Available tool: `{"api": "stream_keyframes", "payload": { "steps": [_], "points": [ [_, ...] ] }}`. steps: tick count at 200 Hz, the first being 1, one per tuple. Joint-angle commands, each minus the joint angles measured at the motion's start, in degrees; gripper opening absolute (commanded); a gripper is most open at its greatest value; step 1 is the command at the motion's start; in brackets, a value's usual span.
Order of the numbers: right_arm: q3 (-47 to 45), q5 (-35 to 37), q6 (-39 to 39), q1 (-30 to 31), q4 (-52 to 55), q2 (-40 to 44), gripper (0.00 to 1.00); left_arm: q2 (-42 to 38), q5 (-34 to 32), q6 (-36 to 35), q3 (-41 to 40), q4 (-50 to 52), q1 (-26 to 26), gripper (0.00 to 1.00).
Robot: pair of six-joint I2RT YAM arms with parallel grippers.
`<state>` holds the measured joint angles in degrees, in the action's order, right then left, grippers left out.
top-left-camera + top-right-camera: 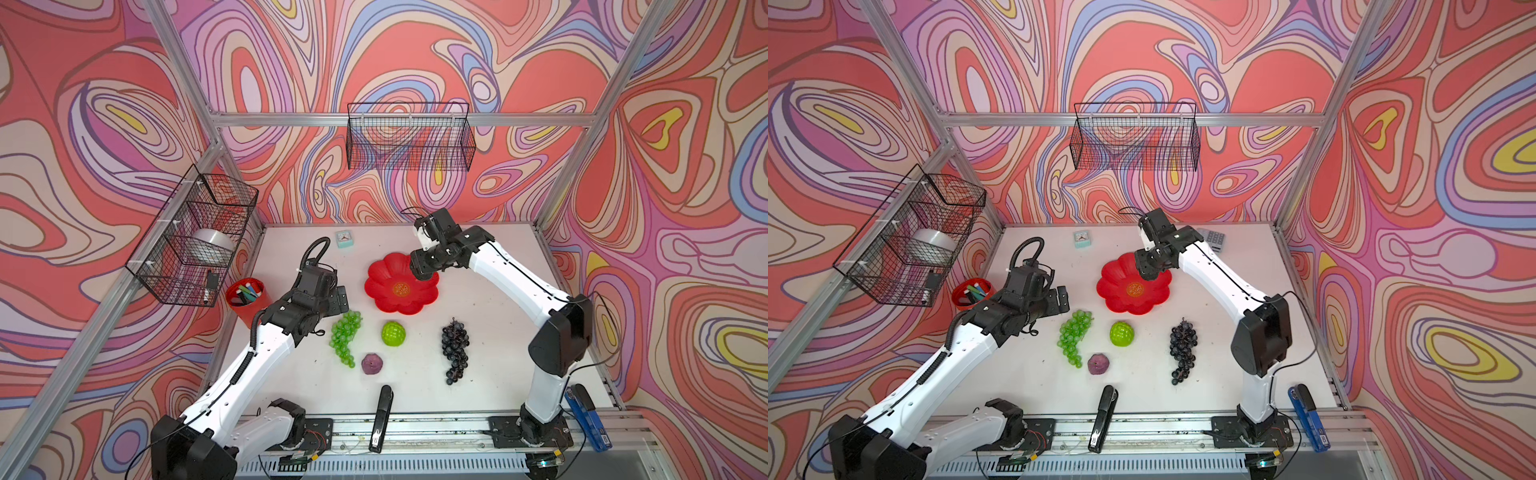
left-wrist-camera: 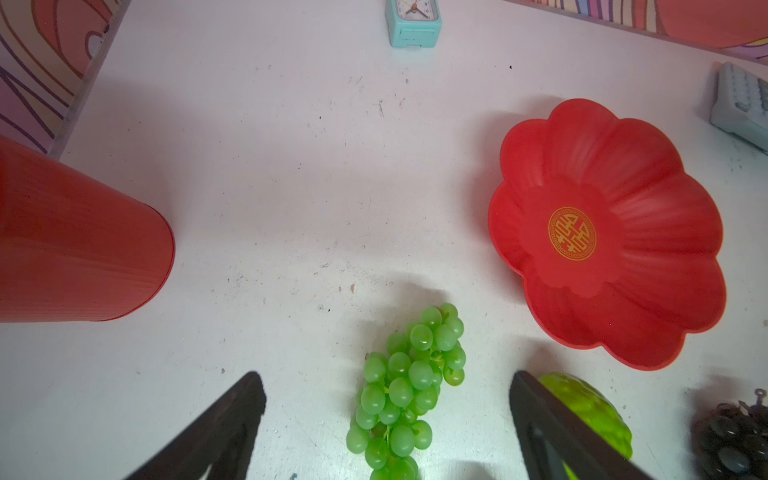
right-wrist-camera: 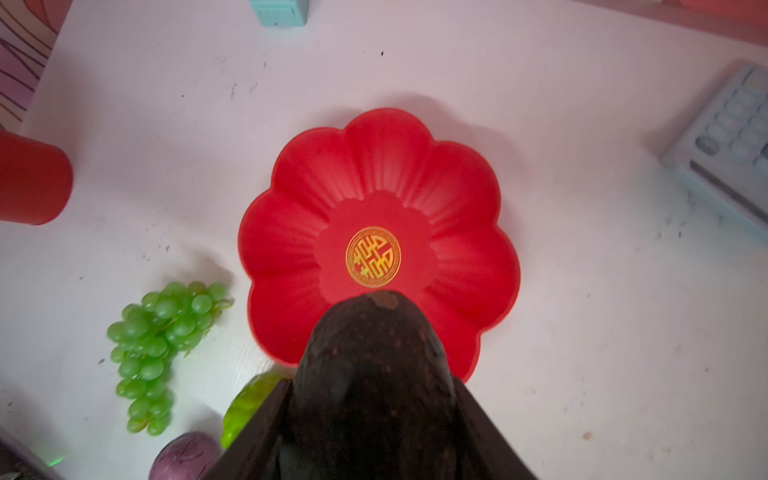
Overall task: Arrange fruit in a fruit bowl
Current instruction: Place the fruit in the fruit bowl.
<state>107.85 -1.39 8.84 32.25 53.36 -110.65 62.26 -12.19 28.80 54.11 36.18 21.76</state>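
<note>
The blackish avocado (image 3: 374, 374) is clenched between the right fingers (image 3: 486, 432) and held in the air over the edge petals of the fruit bowl (image 3: 374, 166). Its skin is dull brown-black with faint reddish speckles, and a tan stem scar marks the narrow tip. Its long axis runs straight out from the fingers, with the tip pointing toward the bowl's gold emblem (image 3: 373, 257). The bowl is a glossy red scalloped flower.

On the bench (image 1: 498, 332), apart from the bowl, lie the green grape bunch (image 1: 345, 332), the bumpy green ball (image 1: 393, 333), the small purple fruit (image 1: 371, 364) and the dark grape bunch (image 1: 455, 349). Both bunches lie lengthwise, broad ends toward the bowl and thin tails toward the front rail.

The left fingers (image 2: 216, 432) are released and spread wide above the bench. In the left wrist view, the green bunch shows between them.
</note>
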Motion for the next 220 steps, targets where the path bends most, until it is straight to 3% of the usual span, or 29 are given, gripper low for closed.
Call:
{"api": "stream_keyframes", "payload": {
  "steps": [1,57,183,220],
  "points": [
    [5.41,2.68,-7.06,0.28,-1.22,-6.84,0.43,-0.19,0.02,1.13,2.63,3.83,0.2,0.96],
    [9.29,9.35,-14.82,-0.39,-3.15,-17.41,0.43,0.08,1.11,1.47,2.58,3.73,0.16,0.95],
    [7.96,7.27,-18.42,-1.26,-4.95,-24.58,0.44,3.44,3.77,1.61,5.0,4.87,0.14,0.94],
    [8.47,7.86,-18.64,-1.31,-4.5,-26.12,0.49,3.23,2.22,2.39,5.64,6.67,0.21,0.94]
  ]
}}
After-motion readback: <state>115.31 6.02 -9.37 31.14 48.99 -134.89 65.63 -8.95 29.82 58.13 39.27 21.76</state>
